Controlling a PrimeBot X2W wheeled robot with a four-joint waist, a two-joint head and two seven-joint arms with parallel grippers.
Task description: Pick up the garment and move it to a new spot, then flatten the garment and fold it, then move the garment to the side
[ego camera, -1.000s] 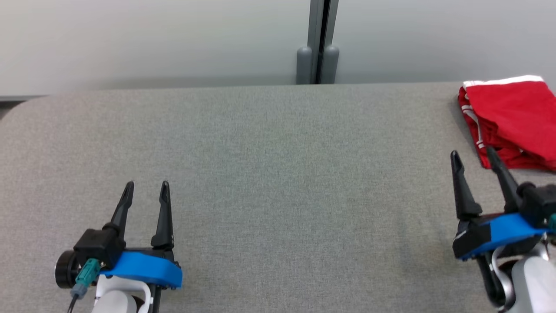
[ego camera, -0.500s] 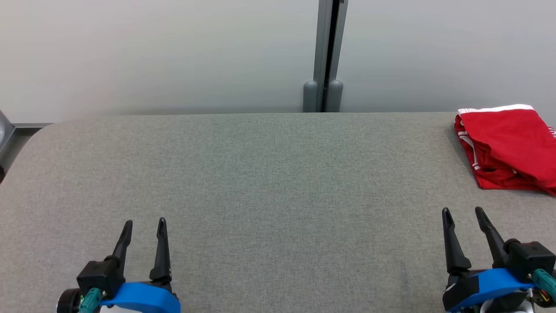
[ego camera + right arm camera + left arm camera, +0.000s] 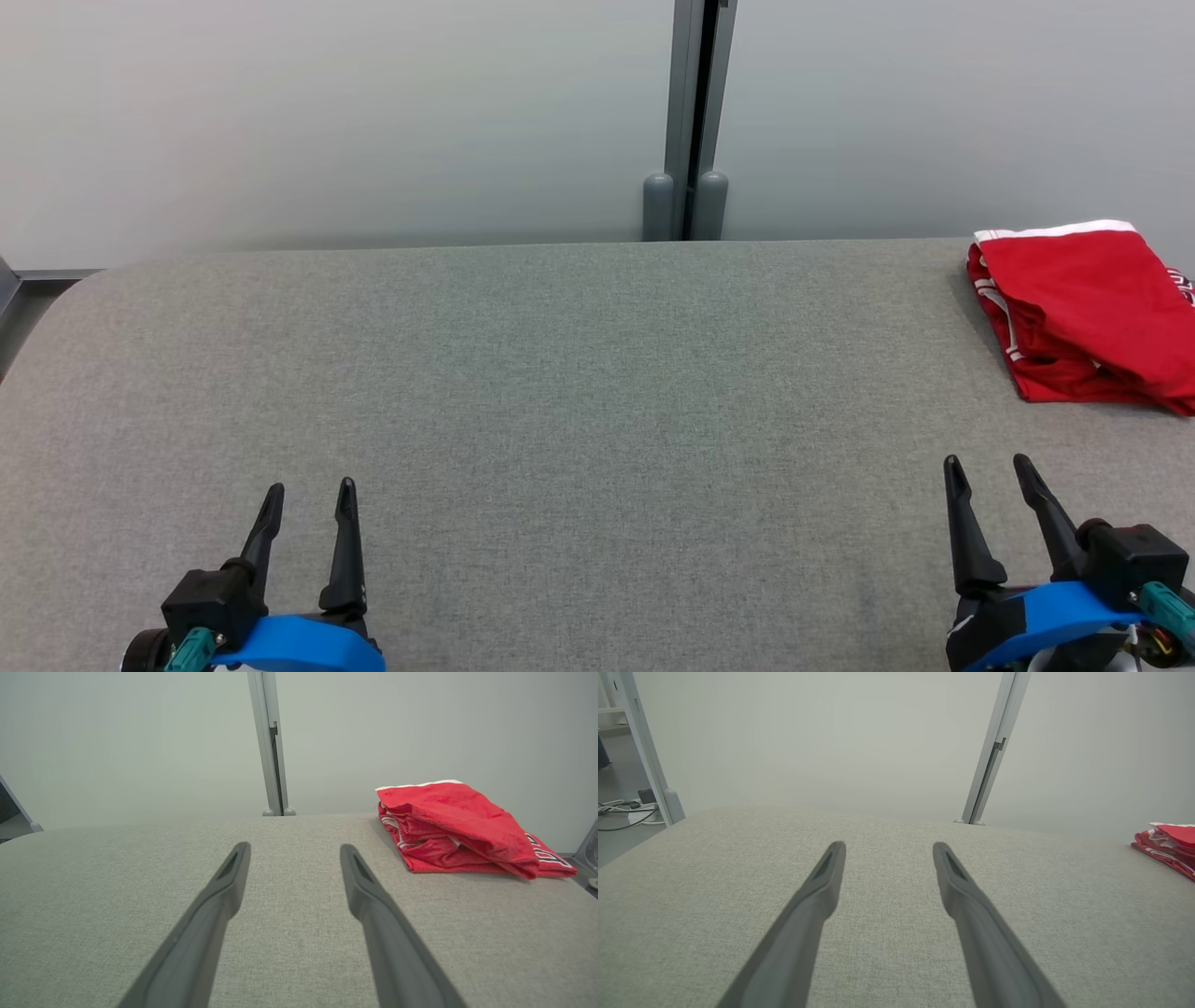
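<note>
Folded red garment [image 3: 1074, 308] with white trim lies in a loose stack at the far right end of the grey fabric-covered bench [image 3: 560, 392], near its back edge and running out of the head view on the right. The left gripper [image 3: 311, 487] hovers over the near left part of the bench, its two dark fingers spread apart with nothing between them. The right gripper [image 3: 986, 461] is at the near right, fingers likewise spread and empty, well short of the garment. Behind the bench stands a pale wall with a grey vertical post [image 3: 686, 112].
</note>
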